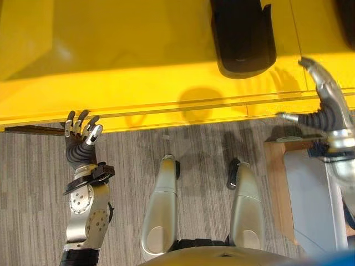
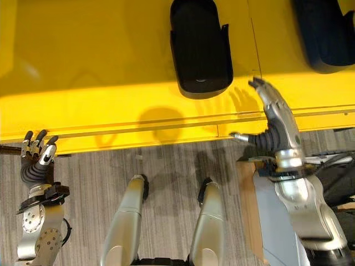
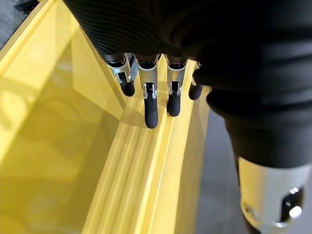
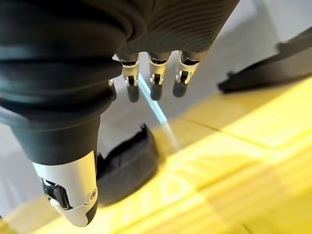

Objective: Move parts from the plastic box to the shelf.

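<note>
Yellow plastic box [image 1: 138,50] spans the far side of both eye views; near rim runs across, floor below it. Two black parts in it: one [image 2: 201,47] lying flat on the box floor, centre; second [image 2: 327,33] at far right, cut off by the frame edge. No shelf identifiable.

R hand [image 2: 272,119] over the near rim, just R of the centre part, not touching it. Fingers straight, spread, thumb out to the side, holding nothing. R wrist view: fingers [image 4: 155,78] extended w/ the black part [image 4: 127,163] below and well short of contact.

L hand [image 1: 80,138] at the box's near-left rim, fingers loosely bent, nothing in them. L wrist view: fingers [image 3: 151,100] hang straight over the rim ledge; tips look v. close to it, contact can't be confirmed.

Handling, est.: part looks like a moulded shell, rigid, matte black, rounded at the near end, open-sided w/ a thin raised wall. Prob. light for its size. Smooth curve could slip under the fingertips; better hold is prob. across the narrow width or by pinching the wall edge.

Hard to read: part's underside and depth, whether hollow. Pale block w/ wood edge [image 1: 310,194] under the R arm, purpose unclear.
</note>
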{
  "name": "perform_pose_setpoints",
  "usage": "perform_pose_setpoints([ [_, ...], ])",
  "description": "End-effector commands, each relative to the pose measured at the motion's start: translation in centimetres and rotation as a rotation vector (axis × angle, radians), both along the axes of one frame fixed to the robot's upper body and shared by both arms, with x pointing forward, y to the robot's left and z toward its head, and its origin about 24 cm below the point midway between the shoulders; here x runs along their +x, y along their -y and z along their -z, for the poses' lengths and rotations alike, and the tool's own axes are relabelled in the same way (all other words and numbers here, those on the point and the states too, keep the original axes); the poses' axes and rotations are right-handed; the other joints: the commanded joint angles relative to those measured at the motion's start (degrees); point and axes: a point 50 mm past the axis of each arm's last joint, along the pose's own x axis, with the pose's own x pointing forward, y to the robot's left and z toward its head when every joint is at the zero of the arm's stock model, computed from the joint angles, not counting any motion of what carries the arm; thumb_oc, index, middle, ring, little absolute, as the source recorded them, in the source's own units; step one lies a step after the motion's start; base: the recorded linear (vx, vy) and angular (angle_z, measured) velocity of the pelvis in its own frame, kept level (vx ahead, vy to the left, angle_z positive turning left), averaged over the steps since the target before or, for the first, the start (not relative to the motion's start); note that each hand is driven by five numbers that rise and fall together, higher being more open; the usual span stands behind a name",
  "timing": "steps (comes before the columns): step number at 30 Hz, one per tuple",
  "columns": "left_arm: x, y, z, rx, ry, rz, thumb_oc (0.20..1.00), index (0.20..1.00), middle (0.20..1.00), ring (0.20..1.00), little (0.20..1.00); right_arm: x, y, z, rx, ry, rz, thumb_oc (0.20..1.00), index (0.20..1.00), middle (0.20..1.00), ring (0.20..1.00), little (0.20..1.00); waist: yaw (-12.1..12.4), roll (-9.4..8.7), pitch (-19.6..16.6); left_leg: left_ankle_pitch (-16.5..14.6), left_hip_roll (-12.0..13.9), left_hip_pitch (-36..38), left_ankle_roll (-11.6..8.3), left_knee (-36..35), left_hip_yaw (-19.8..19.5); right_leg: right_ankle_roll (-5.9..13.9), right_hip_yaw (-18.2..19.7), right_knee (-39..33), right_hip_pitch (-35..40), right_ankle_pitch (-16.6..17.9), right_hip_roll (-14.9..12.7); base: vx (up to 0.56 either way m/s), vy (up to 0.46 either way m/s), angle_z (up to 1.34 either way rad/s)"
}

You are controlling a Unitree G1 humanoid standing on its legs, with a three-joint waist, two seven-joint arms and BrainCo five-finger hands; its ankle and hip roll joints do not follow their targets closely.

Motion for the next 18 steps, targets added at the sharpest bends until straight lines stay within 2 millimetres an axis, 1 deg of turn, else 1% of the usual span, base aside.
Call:
perform_pose_setpoints([
  [1, -0.1, 1.3, 0.7, 0.075, -0.059, 0.098, 1.000, 1.000, 1.000, 1.000, 1.000, -0.2, -0.1, -2.4, -0.140, 0.100, -0.023, 1.000, 1.000, 1.000, 1.000, 1.000, -0.85, -0.70, -3.65, -1.42, -0.23, 0.26, 3.09, -2.87, -1.67, -5.03, -2.14, 2.98, 7.05, -9.25, 1.14, 0.03, -0.001, -0.07],
  [2, -0.1, 1.3, 0.7, 0.075, -0.061, 0.101, 1.000, 1.000, 1.000, 1.000, 1.000, -0.4, -0.1, -2.4, -0.141, 0.098, -0.020, 1.000, 1.000, 1.000, 1.000, 1.000, -0.73, -0.65, -3.75, -1.39, -0.24, 0.29, 3.08, -2.92, -1.67, -5.03, -2.16, 2.94, 7.08, -9.24, 1.12, 0.03, 0.012, -0.04],
  [3, -0.4, 1.1, 0.9, 0.085, -0.077, 0.094, 1.000, 1.000, 1.000, 1.000, 1.000, -0.8, 0.2, -1.7, -0.226, 0.061, 0.019, 1.000, 1.000, 1.000, 1.000, 1.000, -1.03, -0.79, -4.03, -1.38, -0.06, 0.45, 3.03, -3.20, -1.57, -4.88, -2.22, 2.49, 7.28, -9.00, 1.22, 0.01, 0.013, -0.04],
  [4, -0.4, 1.1, 0.9, 0.085, -0.077, 0.094, 1.000, 1.000, 1.000, 1.000, 1.000, -0.8, 0.2, -1.7, -0.226, 0.060, 0.019, 1.000, 1.000, 1.000, 1.000, 1.000, -0.99, -0.77, -4.07, -1.37, -0.05, 0.46, 3.03, -3.22, -1.57, -4.88, -2.22, 2.47, 7.29, -8.99, 1.23, 0.00, 0.000, 0.00],
  [6, -0.5, 1.1, 1.3, 0.094, -0.104, 0.100, 1.000, 1.000, 1.000, 1.000, 1.000, -0.9, 0.1, -0.7, -0.272, 0.003, 0.031, 1.000, 1.000, 1.000, 1.000, 1.000, -1.18, -0.77, -4.44, -1.43, 0.05, 0.54, 2.99, -3.41, -1.49, -4.74, -2.34, 2.04, 7.56, -8.83, 1.26, 0.01, -0.001, -0.02],
  [7, -0.5, 1.1, 1.3, 0.094, -0.105, 0.100, 1.000, 1.000, 1.000, 1.000, 1.000, -0.9, 0.0, -0.7, -0.272, 0.002, 0.032, 1.000, 1.000, 1.000, 1.000, 1.000, -1.21, -0.79, -4.51, -1.43, 0.05, 0.52, 3.00, -3.41, -1.50, -4.74, -2.34, 2.02, 7.55, -8.82, 1.26, 0.00, 0.000, 0.00],
  [8, -0.5, 1.2, 1.5, 0.104, -0.120, 0.112, 1.000, 1.000, 1.000, 1.000, 1.000, -0.6, 0.0, 0.0, -0.280, -0.035, 0.034, 1.000, 1.000, 1.000, 1.000, 1.000, -1.11, -0.68, -4.73, -1.44, 0.11, 0.57, 3.02, -3.60, -1.42, -4.74, -2.41, 1.85, 7.76, -8.86, 1.20, 0.00, 0.000, 0.00],
  [9, -0.5, 1.1, 1.5, 0.105, -0.120, 0.110, 1.000, 1.000, 1.000, 1.000, 1.000, -0.5, -0.1, 0.1, -0.280, -0.034, 0.033, 1.000, 1.000, 1.000, 1.000, 1.000, -1.19, -0.74, -4.74, -1.44, 0.12, 0.57, 3.02, -3.61, -1.42, -4.75, -2.41, 1.81, 7.76, -8.85, 1.22, 0.00, 0.000, 0.00],
  [15, -0.2, 1.3, 1.4, 0.117, -0.119, 0.127, 1.000, 1.000, 1.000, 1.000, 1.000, 1.3, -0.5, 1.1, -0.326, -0.048, 0.062, 1.000, 1.000, 1.000, 1.000, 1.000, -1.02, -0.75, -5.00, -1.72, 0.02, 0.56, 3.18, -3.41, -1.07, -4.68, -2.06, 1.95, 7.68, -8.78, 1.26, 0.00, 0.000, 0.00],
  [17, 0.4, 1.9, 1.2, 0.116, -0.108, 0.157, 1.000, 1.000, 1.000, 1.000, 1.000, 3.1, -1.8, 1.9, -0.353, -0.086, 0.036, 1.000, 1.000, 1.000, 1.000, 1.000, -0.28, -0.50, -5.03, -1.72, -0.09, 0.56, 3.25, -3.39, -1.05, -4.62, -2.10, 1.80, 7.85, -8.74, 1.05, 0.00, 0.000, 0.00],
  [18, 0.4, 1.8, 1.2, 0.117, -0.106, 0.152, 1.000, 1.000, 1.000, 1.000, 1.000, 3.4, -2.0, 1.9, -0.353, -0.083, 0.033, 1.000, 1.000, 1.000, 1.000, 1.000, -0.52, -0.64, -4.89, -1.72, -0.08, 0.58, 3.25, -3.41, -1.04, -4.62, -2.10, 1.78, 7.87, -8.73, 1.06, 0.00, 0.000, 0.00],
])
